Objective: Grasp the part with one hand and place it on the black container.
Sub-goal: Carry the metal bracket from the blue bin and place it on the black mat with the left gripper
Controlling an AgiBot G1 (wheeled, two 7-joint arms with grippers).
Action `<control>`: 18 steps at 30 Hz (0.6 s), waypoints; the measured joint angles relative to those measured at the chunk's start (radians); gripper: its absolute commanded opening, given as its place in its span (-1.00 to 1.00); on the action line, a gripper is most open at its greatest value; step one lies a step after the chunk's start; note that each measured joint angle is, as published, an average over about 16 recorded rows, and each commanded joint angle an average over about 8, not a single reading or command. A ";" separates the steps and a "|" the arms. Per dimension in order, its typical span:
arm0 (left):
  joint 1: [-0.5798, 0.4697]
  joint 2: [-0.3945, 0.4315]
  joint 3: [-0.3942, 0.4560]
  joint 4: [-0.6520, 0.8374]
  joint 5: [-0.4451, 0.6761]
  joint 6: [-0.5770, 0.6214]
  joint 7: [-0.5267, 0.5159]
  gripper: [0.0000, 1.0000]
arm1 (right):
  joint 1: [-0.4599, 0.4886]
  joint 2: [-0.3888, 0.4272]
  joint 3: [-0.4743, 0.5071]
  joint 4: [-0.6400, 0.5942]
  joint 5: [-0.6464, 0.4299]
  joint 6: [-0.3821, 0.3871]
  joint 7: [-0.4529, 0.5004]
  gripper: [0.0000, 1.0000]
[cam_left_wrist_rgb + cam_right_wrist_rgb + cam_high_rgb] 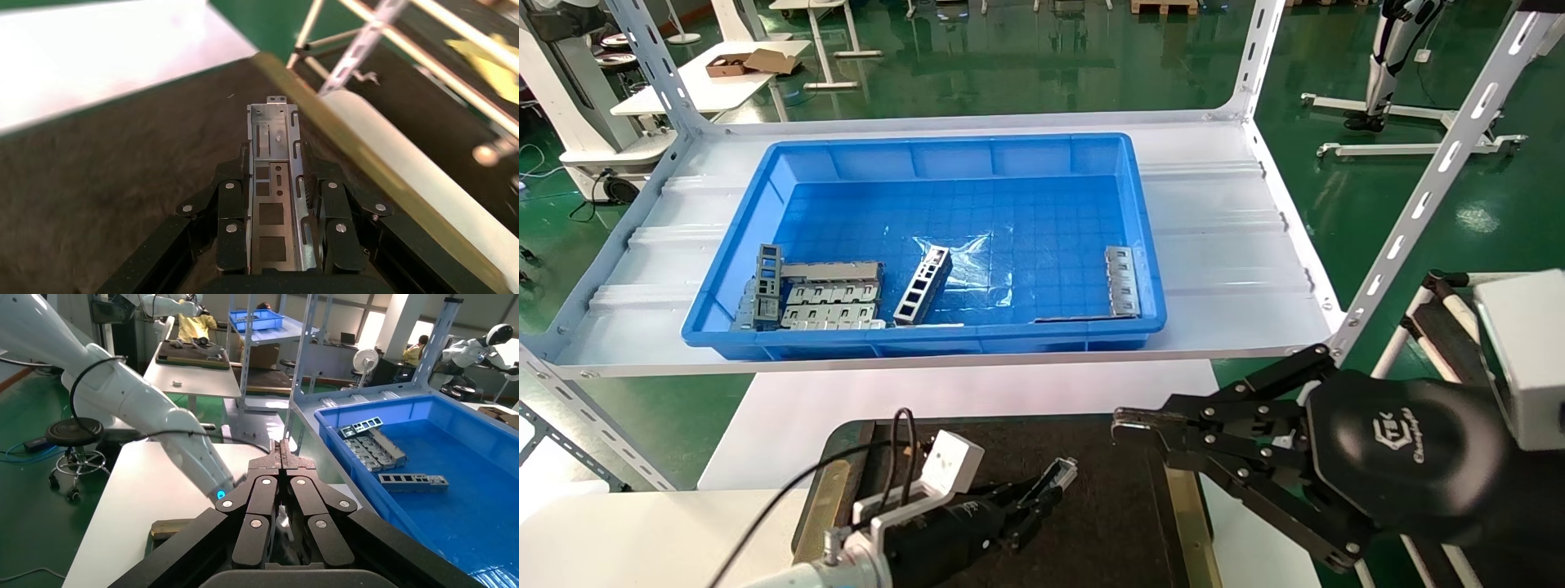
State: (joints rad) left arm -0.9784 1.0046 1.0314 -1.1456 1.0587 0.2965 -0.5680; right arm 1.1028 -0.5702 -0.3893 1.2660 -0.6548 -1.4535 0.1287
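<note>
My left gripper [1035, 492] is shut on the part [1060, 471], a slim grey metal channel with small rectangular cutouts. It holds the part low over the black container [1115, 523], near its right side. In the left wrist view the part [272, 131] lies lengthwise between the fingers [227, 202] and sticks out past them over the felt surface [122, 177]. I cannot tell whether the part touches the felt. My right gripper [1128, 420] is shut and empty, raised beside the container's far right corner; it also shows in the right wrist view [281, 447].
A deep blue bin [928, 336] stands on the white shelf behind the container. It holds a stack of grey parts [829, 298], a ladder-like piece [923, 286] and another part [1122, 280]. A brass strip [1187, 510] edges the container. Slanted rack posts [1426, 196] stand at the right.
</note>
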 measured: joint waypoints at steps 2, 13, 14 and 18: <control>0.003 0.039 0.015 0.035 0.005 -0.057 -0.026 -1.00 | 0.000 0.000 0.000 0.000 0.000 0.000 0.000 -1.00; -0.005 0.255 0.078 0.242 -0.013 -0.340 -0.115 -1.00 | 0.000 0.000 0.000 0.000 0.000 0.000 0.000 -1.00; -0.005 0.270 0.082 0.255 -0.019 -0.361 -0.118 -1.00 | 0.000 0.000 0.000 0.000 0.000 0.000 0.000 -1.00; -0.003 0.315 0.100 0.294 -0.054 -0.440 -0.125 -1.00 | 0.000 0.000 0.000 0.000 0.000 0.000 0.000 -1.00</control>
State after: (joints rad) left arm -0.9814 1.3193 1.1314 -0.8512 1.0045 -0.1435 -0.6931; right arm 1.1028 -0.5702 -0.3894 1.2660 -0.6547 -1.4534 0.1286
